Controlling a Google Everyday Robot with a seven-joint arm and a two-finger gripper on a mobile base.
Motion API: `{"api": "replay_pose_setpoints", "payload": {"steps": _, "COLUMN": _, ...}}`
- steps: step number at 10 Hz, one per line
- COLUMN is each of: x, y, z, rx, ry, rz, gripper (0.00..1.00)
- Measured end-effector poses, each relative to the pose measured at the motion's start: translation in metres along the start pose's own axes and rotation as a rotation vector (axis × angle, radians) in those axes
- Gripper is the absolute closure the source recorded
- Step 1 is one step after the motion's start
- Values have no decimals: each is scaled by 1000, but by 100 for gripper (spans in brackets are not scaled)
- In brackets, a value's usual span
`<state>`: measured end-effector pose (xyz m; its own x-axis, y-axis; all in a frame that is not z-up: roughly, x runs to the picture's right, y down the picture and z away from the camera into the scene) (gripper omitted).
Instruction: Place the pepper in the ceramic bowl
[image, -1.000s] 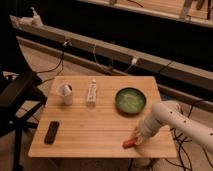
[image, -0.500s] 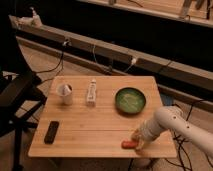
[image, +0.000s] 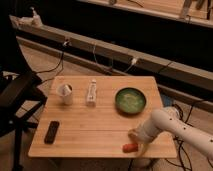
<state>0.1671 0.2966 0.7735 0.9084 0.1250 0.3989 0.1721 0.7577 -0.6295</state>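
Note:
The pepper (image: 129, 147) is small, red-orange and lies on the wooden table (image: 100, 125) near its front right edge. The ceramic bowl (image: 130, 100) is dark green with a paler inside and stands at the right rear of the table, empty. My gripper (image: 136, 140) reaches in from the right on a white arm and sits low, just above and right of the pepper, close to it. The bowl is well behind the gripper.
A small white cup (image: 65, 93) and a white tube (image: 91, 92) stand at the left rear of the table. A black remote (image: 51, 132) lies at the front left. A dark chair (image: 17, 95) stands left of the table.
The arm has barely moved, but the gripper is open wider than before. The pepper has shifted slightly toward the front edge; the bowl has not moved.

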Motion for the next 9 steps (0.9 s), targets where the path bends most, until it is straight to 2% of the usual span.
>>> {"api": "replay_pose_setpoints", "payload": {"steps": 5, "x": -14, "y": 1, "z": -9, "rx": 30, "ry": 8, "rz": -25, "gripper": 96}}
{"api": "replay_pose_setpoints", "payload": {"steps": 7, "x": -23, "y": -2, "z": -17, "rx": 46, "ry": 13, "rz": -44, "gripper": 100}}
{"api": "replay_pose_setpoints", "payload": {"steps": 9, "x": -35, "y": -13, "z": -34, "rx": 84, "ry": 32, "rz": -64, "gripper": 100}}
